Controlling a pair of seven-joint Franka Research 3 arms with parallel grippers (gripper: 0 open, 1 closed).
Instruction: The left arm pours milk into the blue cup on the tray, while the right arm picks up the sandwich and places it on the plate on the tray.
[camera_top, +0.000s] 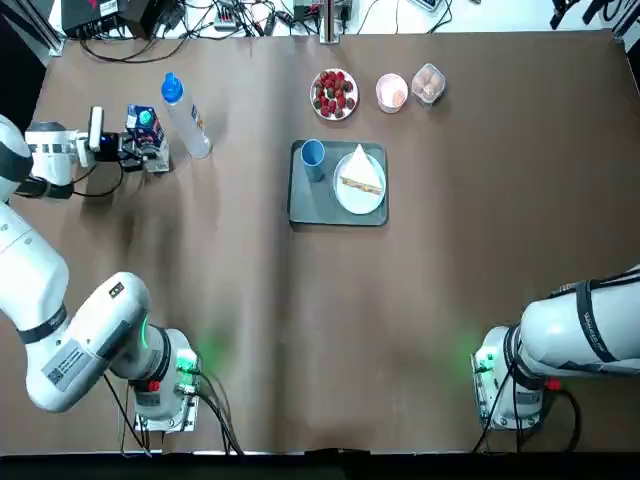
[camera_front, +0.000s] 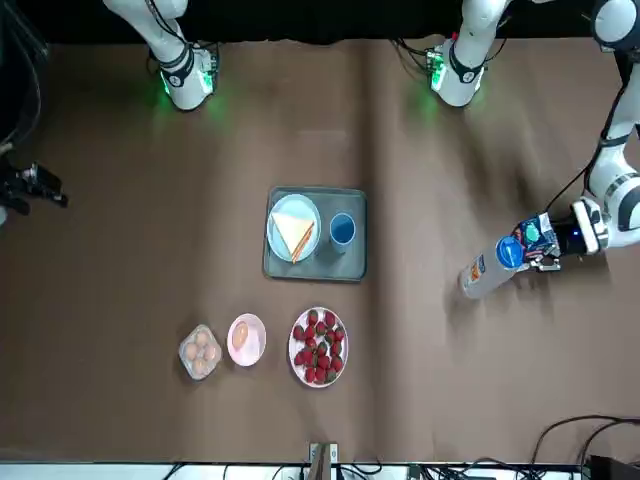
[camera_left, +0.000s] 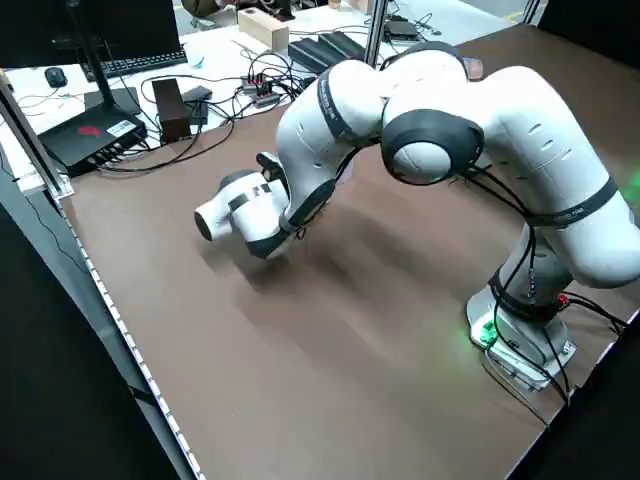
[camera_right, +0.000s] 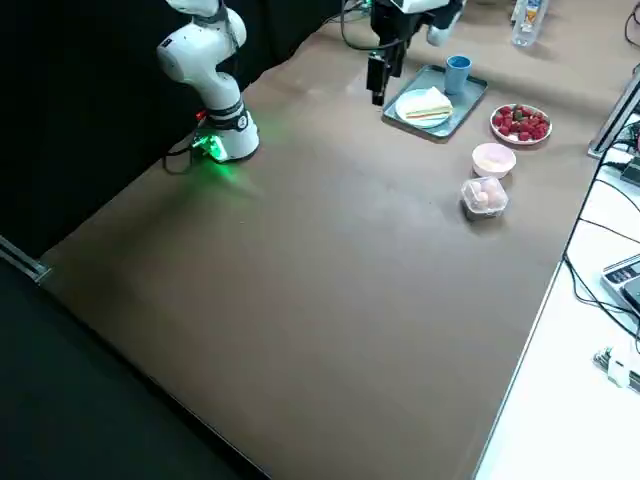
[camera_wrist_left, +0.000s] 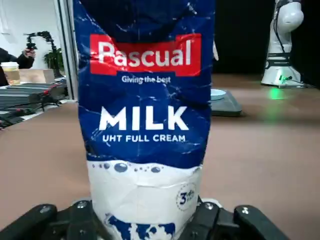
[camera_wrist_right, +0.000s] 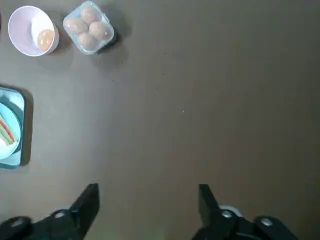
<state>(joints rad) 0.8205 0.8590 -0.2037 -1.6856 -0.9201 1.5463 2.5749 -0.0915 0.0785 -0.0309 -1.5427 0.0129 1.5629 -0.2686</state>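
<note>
The milk carton (camera_top: 145, 130) stands upright at the table's far left, and my left gripper (camera_top: 143, 152) is part open around its base; the left wrist view shows the fingers (camera_wrist_left: 75, 220) on both sides of the carton (camera_wrist_left: 145, 110), not yet closed on it. The grey-blue tray (camera_top: 310, 205) lies mid-table. On it stand the blue cup (camera_top: 313, 155) and the white plate (camera_top: 345, 196). The sandwich (camera_top: 361, 178) lies on the plate. My right gripper (camera_wrist_right: 147, 200) hangs open and empty, high above bare table to the tray's right, and also shows in the right side view (camera_right: 380, 80).
A clear bottle with a blue cap (camera_top: 187, 120) stands right beside the milk. Beyond the tray sit a dish of strawberries (camera_top: 334, 93), a pink bowl holding an egg (camera_top: 392, 92) and a clear box of eggs (camera_top: 428, 83). Cables run along the far edge.
</note>
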